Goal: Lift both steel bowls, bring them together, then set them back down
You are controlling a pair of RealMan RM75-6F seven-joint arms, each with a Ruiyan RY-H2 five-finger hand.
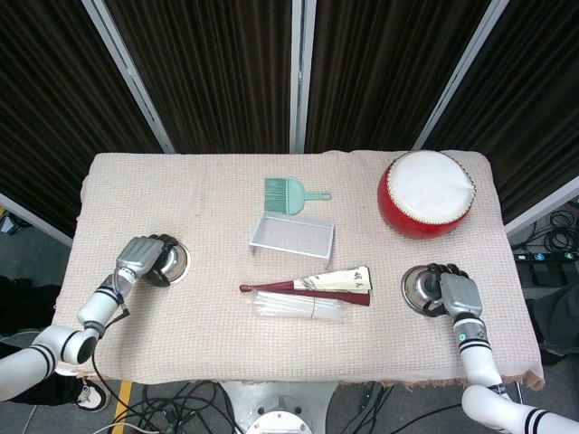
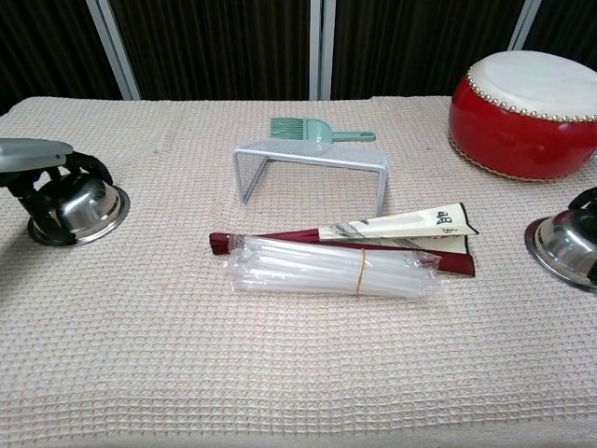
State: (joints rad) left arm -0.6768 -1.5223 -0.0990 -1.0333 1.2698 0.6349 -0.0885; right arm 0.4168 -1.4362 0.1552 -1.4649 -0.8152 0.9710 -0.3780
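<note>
Two steel bowls stand on the cloth-covered table. The left bowl (image 1: 174,262) (image 2: 91,211) sits near the table's left edge, and my left hand (image 1: 140,257) (image 2: 39,163) lies over it with its fingers curled down around the bowl. The right bowl (image 1: 418,287) (image 2: 563,243) sits near the right front. My right hand (image 1: 458,293) covers its right side, dark fingers hooked over the rim; the chest view shows only the fingertips (image 2: 588,198) at the frame edge. Both bowls rest on the cloth.
Between the bowls lie a folded fan (image 1: 312,286) and a bundle of clear straws (image 1: 298,310). Behind them stand a white wire rack (image 1: 292,235) and a teal brush (image 1: 289,193). A red drum (image 1: 425,193) stands at the back right, behind the right bowl.
</note>
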